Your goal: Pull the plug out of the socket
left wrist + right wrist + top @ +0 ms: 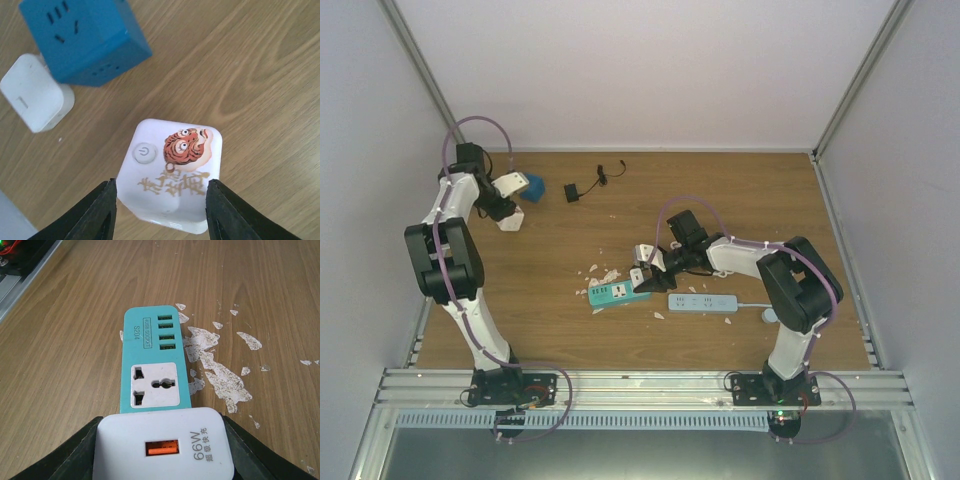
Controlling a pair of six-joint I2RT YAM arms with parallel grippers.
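White charger (162, 452) in right jaws, at teal strip (150, 354) end; left jaws closing on white cube (172, 170)

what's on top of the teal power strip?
A white 66W charger, held in the right gripper, covers the teal power strip's gripper-side end. Beyond it: one empty socket, four USB ports. Anything under the charger is hidden.

A charger (642, 278) sat on a socket strip (616, 294) at centre, power strip (703, 302) right, cube socket (510, 218) upper left.
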